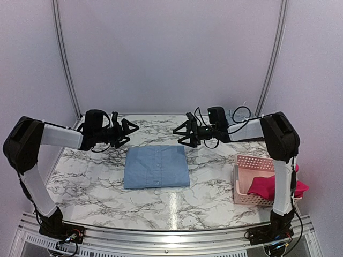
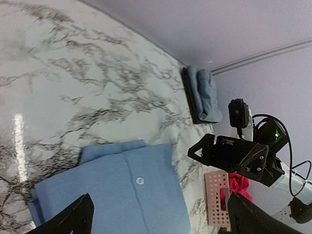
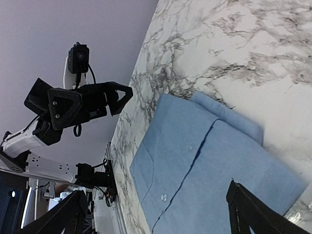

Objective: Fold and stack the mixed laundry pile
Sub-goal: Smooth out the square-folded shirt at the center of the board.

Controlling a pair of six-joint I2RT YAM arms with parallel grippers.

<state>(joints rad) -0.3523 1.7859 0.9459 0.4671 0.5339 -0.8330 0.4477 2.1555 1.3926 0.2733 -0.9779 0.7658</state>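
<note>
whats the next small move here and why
Probably lower both grippers toward the blue shirt. The blue shirt lies folded flat on the table. The right gripper and the left gripper both hang open, clear of it. The magenta garment sits bunched in the basket, not yet folded.

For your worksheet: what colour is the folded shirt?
The shirt is light blue; top external view.

text: none legible | labels: none | brands: none | numbers: none | signs: none
</note>
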